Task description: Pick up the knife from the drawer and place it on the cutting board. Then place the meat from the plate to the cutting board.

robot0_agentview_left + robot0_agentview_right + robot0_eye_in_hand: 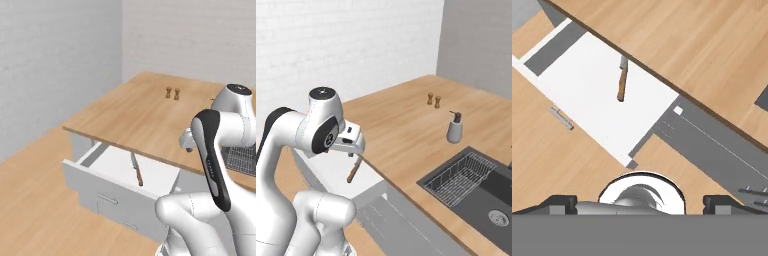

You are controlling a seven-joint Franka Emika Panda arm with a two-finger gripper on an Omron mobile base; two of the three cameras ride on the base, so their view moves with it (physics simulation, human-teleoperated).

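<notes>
Jaws spread wide and empty above the open drawer (592, 85) holding the knife (622, 80); the right base view adds a sink (476, 187).

The white arm rises at the left, its tool (349, 143) hanging over the front edge of the wooden counter (406, 130). Just below it the knife (353, 171) lies in the open drawer (331, 175) (blade tucked under the counter edge). Farther right stand two small brown shakers (433, 100), a grey soap bottle (455, 128), and the dark sink (476, 187) with a wire rack.
</notes>
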